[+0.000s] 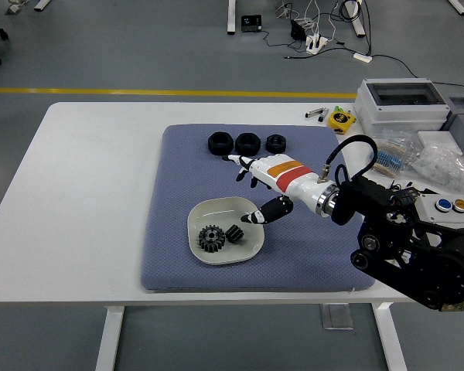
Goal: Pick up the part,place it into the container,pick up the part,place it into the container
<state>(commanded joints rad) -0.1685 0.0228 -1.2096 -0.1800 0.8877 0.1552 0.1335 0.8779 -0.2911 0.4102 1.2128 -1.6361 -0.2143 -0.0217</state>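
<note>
At centre frame the right hand (257, 185) hovers with fingers spread and empty, above the white bowl (251, 246) on the blue mat (178, 185). In the bowl lie a large gear (209, 238) and a small one; three nuts (247, 143) sit at the mat's upper edge.

High head view over table (85, 193)

I see my right hand (257, 179) hanging with spread fingers between the white bowl (205, 249) and the row of three black nuts (247, 143), touching neither. The blue mat (178, 185) left of the hand lies bare, and so does the table (85, 185) further left. On the right side, the boxes and bags (417, 131) crowd the table edge.
</note>
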